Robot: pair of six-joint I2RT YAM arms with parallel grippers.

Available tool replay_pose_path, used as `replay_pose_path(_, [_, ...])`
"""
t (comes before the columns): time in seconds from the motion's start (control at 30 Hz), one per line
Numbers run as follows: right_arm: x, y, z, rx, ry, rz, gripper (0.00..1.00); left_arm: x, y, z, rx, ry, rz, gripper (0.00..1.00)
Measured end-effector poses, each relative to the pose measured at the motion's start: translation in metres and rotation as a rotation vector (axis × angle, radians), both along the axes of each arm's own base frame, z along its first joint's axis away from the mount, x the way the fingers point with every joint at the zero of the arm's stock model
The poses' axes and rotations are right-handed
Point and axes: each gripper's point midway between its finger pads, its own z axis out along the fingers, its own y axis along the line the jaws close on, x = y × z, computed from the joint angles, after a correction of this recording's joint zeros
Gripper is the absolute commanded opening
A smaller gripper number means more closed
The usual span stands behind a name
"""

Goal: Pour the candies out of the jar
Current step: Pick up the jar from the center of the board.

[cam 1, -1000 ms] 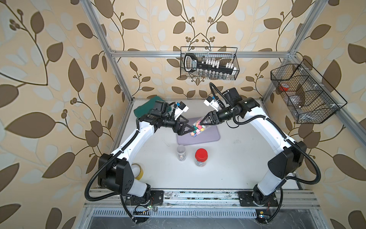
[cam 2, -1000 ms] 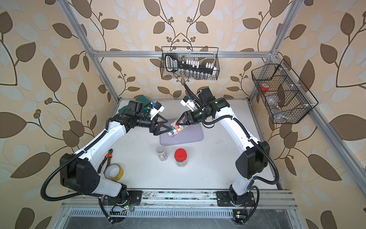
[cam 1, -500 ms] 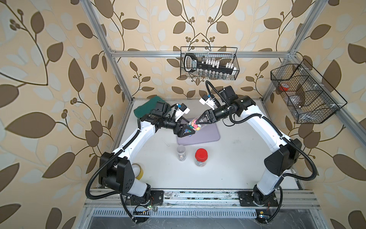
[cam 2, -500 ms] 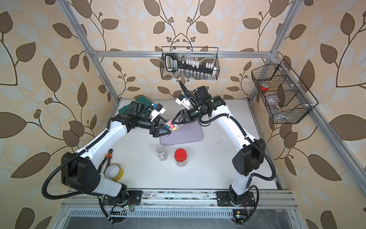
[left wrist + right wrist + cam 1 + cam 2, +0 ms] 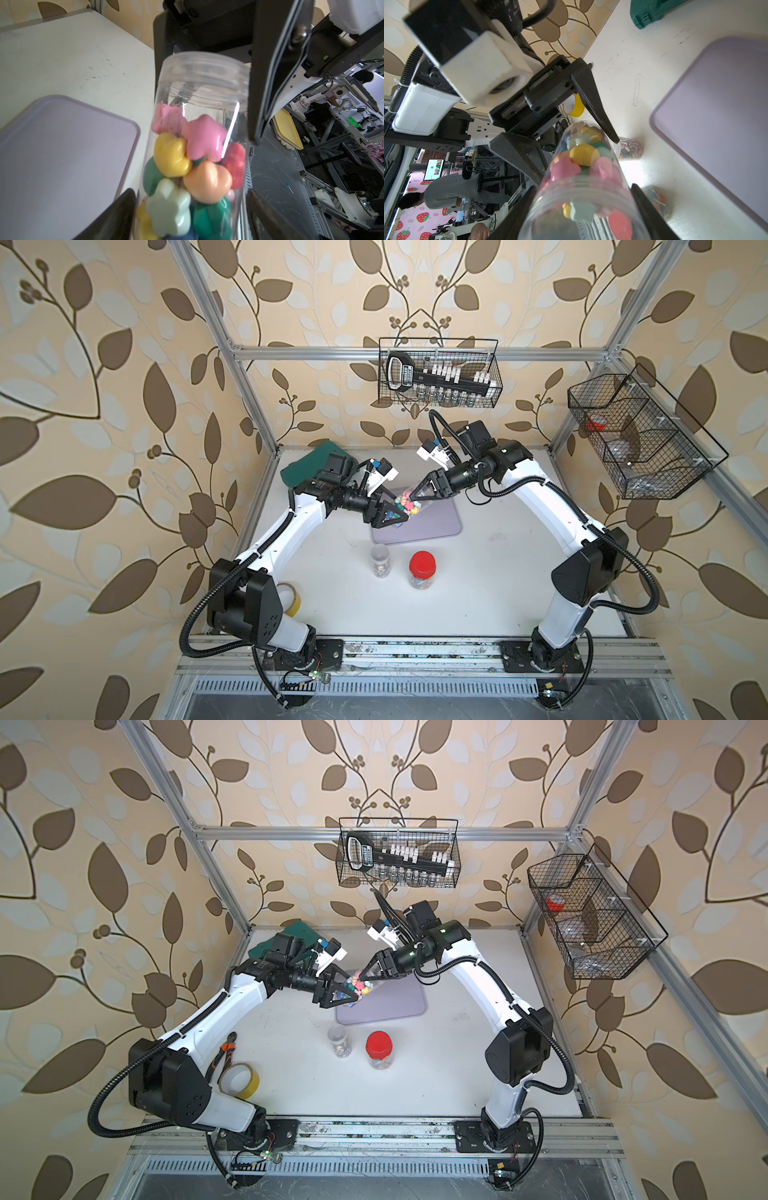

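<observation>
A clear lidless jar (image 5: 409, 504) (image 5: 359, 986) hangs tilted over the back left corner of the lilac tray (image 5: 432, 522) (image 5: 395, 1002). Pastel flower-shaped candies (image 5: 204, 141) (image 5: 584, 154) fill its lower half. My right gripper (image 5: 415, 497) (image 5: 582, 189) is shut on the jar near its open mouth. My left gripper (image 5: 399, 516) (image 5: 191, 193) straddles the jar's closed end, its fingers (image 5: 593, 104) close against the wall on both sides. Whether they press on it I cannot tell. No candies lie on the tray.
In front of the tray stand a small open jar (image 5: 380, 560) with striped pieces and a red-lidded jar (image 5: 422, 568). Yellow tape (image 5: 241, 1079) and pliers (image 5: 224, 1052) lie front left, a green case (image 5: 307, 464) back left. Wire baskets (image 5: 438, 373) hang on the walls.
My right gripper has carried the jar a little to the left, into the left gripper. The left gripper's fingers have drawn in around the jar's closed end.
</observation>
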Motion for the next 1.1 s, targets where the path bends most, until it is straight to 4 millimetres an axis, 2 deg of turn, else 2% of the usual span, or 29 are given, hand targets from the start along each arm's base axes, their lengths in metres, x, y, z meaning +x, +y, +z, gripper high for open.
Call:
replay_pose_path(0.17, [-0.0014, 0.0007, 0.0017, 0.010, 0.004, 0.007, 0.40, -0.0018, -0.0007, -0.0003, -0.009, 0.011, -0.012, 0.85])
replay_pose_path(0.37, [-0.0036, 0.0017, 0.0037, 0.024, 0.012, 0.017, 0.41, -0.0049, -0.0006, -0.0016, -0.011, 0.021, -0.024, 0.74])
replay_pose_path(0.63, [-0.0061, 0.0025, 0.0056, 0.036, 0.022, 0.028, 0.42, -0.0084, -0.0010, -0.0002, -0.024, 0.015, -0.044, 0.66])
replay_pose_path(0.8, [-0.0064, 0.0027, 0.0057, 0.037, 0.023, 0.029, 0.47, -0.0093, -0.0010, -0.0002, -0.025, 0.009, -0.049, 0.62])
replay_pose_path(1.1, [-0.0062, 0.0026, 0.0054, 0.036, 0.021, 0.028, 0.66, -0.0096, -0.0009, -0.0003, -0.025, 0.010, -0.050, 0.61])
